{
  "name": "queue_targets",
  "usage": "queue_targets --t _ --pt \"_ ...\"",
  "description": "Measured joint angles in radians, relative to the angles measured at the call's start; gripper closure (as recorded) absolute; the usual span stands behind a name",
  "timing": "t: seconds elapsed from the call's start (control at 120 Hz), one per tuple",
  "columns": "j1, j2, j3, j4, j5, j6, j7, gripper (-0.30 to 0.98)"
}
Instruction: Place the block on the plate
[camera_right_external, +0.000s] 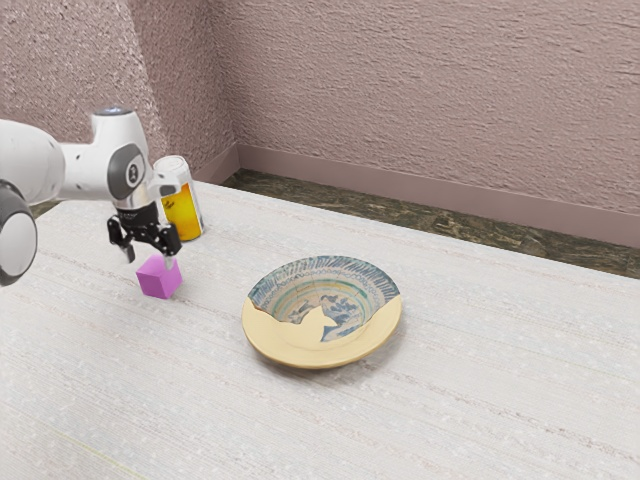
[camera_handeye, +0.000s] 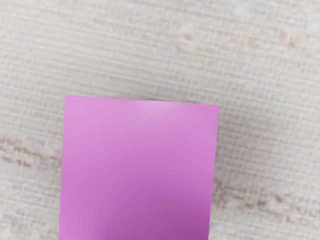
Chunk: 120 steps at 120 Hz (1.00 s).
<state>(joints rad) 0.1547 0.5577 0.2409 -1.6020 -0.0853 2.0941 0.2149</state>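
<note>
In the exterior view my gripper (camera_right_external: 149, 259) is just over the purple block, its two fingers spread wide apart. The purple block (camera_right_external: 158, 279) rests on the table near the exterior view's left, and one fingertip overlaps its upper corner there. In the wrist view the block's purple top (camera_handeye: 137, 165) is large and close beneath my hand. The plate (camera_right_external: 322, 345), blue-patterned with a plain cream part, lies on the table farther toward the exterior view's right, apart from the block.
A glass of amber drink (camera_right_external: 182, 215) stands behind the gripper and block in the exterior view, close to my hand. The pale wooden table (camera_right_external: 480, 400) extends around the plate, with a textured wall beyond its far edge.
</note>
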Motion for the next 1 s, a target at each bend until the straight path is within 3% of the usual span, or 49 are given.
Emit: queue_targets --t 1.0 --pt "0.045 0.147 -0.006 0.105 -0.086 0.004 0.159 0.0"
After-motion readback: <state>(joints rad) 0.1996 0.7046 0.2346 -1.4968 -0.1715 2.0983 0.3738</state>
